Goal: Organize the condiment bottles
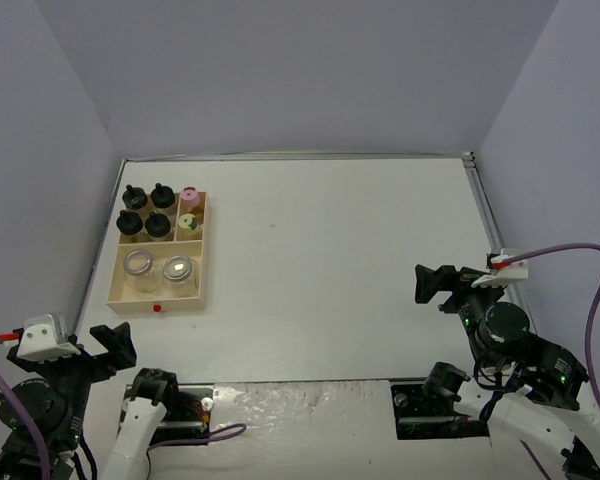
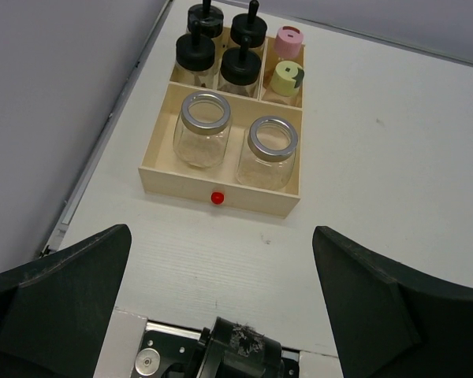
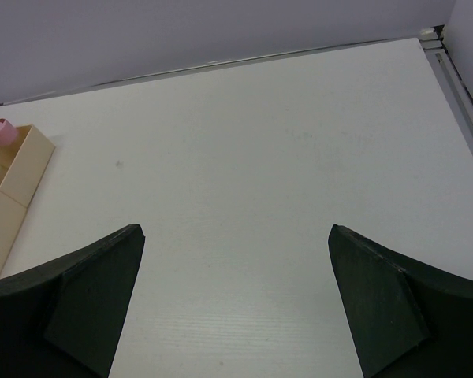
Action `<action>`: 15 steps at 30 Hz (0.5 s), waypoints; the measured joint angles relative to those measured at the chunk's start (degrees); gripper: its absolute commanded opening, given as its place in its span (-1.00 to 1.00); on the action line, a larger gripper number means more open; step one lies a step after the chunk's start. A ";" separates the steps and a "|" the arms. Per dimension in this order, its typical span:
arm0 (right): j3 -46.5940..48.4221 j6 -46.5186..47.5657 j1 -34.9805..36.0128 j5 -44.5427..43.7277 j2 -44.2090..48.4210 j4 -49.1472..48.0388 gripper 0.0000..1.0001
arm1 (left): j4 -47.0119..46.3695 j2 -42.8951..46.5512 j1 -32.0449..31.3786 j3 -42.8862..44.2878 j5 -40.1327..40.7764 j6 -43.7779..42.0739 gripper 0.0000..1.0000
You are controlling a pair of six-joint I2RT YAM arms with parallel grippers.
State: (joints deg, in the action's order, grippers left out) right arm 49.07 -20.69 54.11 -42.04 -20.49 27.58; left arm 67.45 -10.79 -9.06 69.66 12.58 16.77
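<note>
All the condiment bottles stand in the pale wooden tray (image 1: 202,285) at the left of the table. Four black-capped jars (image 1: 145,210) fill the back left compartment. The pink-capped jar (image 1: 190,195) and the yellow-green-capped jar (image 1: 188,221) stand in the back right ones. Two wide silver-lidded jars (image 1: 158,267) share the front compartment. In the left wrist view I see the black caps (image 2: 218,59), pink cap (image 2: 288,39), green cap (image 2: 285,77) and wide jars (image 2: 205,130). My left gripper (image 1: 80,350) (image 2: 221,232) is open and empty, near its base, short of the tray. My right gripper (image 1: 450,285) (image 3: 236,228) is open and empty over bare table at the right.
A small red knob (image 2: 217,198) sits on the tray's front wall (image 2: 244,197). Grey walls enclose the table on three sides. A metal rail (image 1: 490,215) runs along the right edge. The tray's corner (image 3: 24,169) and the pink cap (image 3: 0,131) show at the right wrist view's left edge.
</note>
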 measured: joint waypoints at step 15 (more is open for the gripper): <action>-0.71 -0.02 0.00 -0.19 0.72 0.02 1.00 | 4.09 1.80 -0.31 -3.54 -0.07 0.45 0.94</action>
State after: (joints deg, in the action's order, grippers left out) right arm 48.36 -20.71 54.11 -42.24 -19.77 27.59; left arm 71.53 -8.99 -9.37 66.11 12.51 17.21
